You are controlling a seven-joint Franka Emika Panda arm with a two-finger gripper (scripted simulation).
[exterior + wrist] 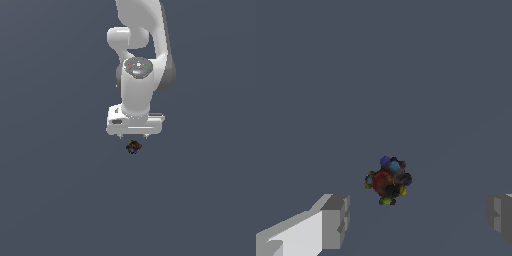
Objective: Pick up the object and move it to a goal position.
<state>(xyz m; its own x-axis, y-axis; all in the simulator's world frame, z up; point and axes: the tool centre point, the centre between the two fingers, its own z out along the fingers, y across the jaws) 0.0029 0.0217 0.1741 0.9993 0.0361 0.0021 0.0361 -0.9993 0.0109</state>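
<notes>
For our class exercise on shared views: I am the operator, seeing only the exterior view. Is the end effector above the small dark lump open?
Observer: Yes, the wrist view shows the end effector open, fingers wide apart.
Operator: Does a finger touch the lump?
Observer: No; the lump lies clear of both, nearer the finger that shows more fully.
Operator: Its colours?
Observer: A red middle with blue, black and yellow-green knobs.

Object (388, 181): dark lump mottled black, red, blue and yellow-green. Gripper (133, 135): white body, grey fingertips (336, 221). Arm (142, 55): white, grey joint cap. Surface (50, 175): uniform slate grey.
</notes>
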